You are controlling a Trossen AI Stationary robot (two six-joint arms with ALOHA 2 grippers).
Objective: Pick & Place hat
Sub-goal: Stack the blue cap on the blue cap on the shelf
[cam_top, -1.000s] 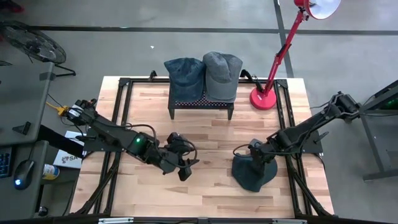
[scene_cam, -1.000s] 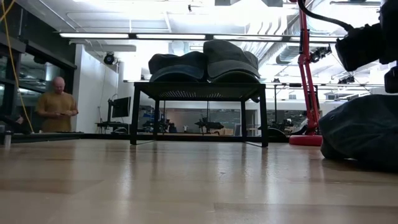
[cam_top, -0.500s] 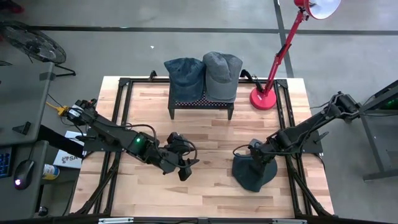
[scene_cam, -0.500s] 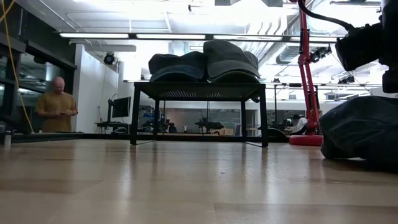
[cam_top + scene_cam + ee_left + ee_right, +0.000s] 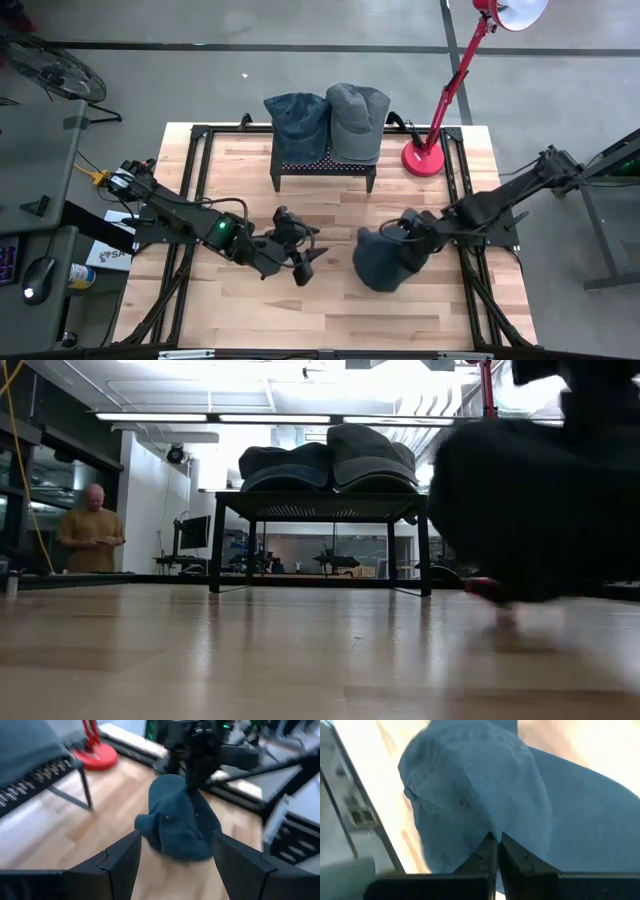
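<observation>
My right gripper (image 5: 408, 228) is pinched tight on a fold of the dark blue hat (image 5: 385, 262), fingers (image 5: 485, 851) pressed together with cloth between them, so the crown hangs loose below the grip. The hat's around 4 o'clock on the table (image 5: 330, 310), lifted I'd guess. At 12 o'clock the black rack (image 5: 323, 163) already holds two hats (image 5: 330, 118), probably the drop spot. My left gripper (image 5: 300, 262) waits spread open near 7 o'clock.

Bare wood runs along the table's (image 5: 330, 320) front edge. The black rack (image 5: 323, 165) and red lamp base (image 5: 424, 158) block the back edge; both arms fill the middle.
</observation>
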